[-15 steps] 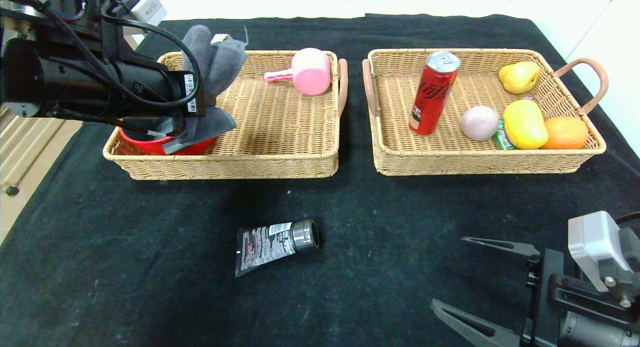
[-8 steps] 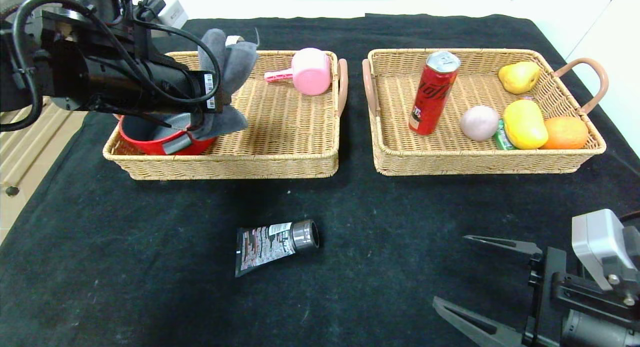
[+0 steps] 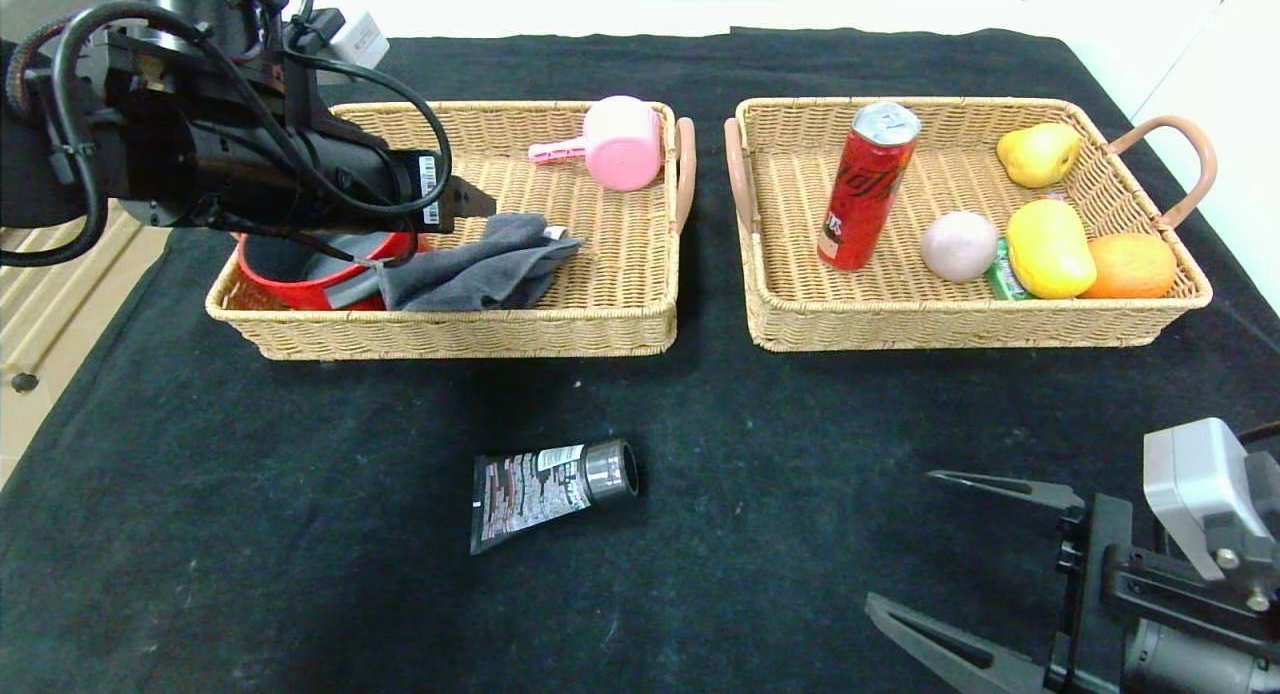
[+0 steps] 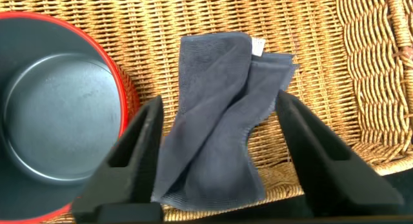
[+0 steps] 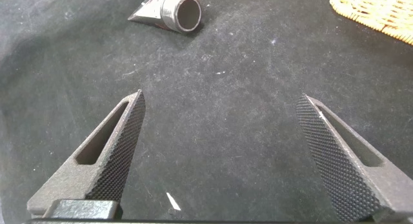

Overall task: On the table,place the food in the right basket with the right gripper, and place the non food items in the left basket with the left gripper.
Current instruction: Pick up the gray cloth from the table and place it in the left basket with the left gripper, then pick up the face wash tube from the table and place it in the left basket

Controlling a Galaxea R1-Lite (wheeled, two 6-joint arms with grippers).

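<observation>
The grey cloth point(image 4: 219, 127) has dropped into the left basket point(image 3: 560, 319) beneath the wide-open, empty left hand point(image 4: 219, 146).

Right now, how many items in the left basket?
3: red bowl in the near-left corner, gray cloth lying beside it, pink cup by the far wall. Smaller things may be hidden behind the arm.

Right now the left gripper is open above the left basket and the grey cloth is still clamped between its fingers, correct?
Not quite. The left gripper is open above the left basket, but the grey cloth is not clamped: it lies loose on the basket floor beside the red bowl, with both fingers standing clear of it. The left wrist view shows this.
</observation>
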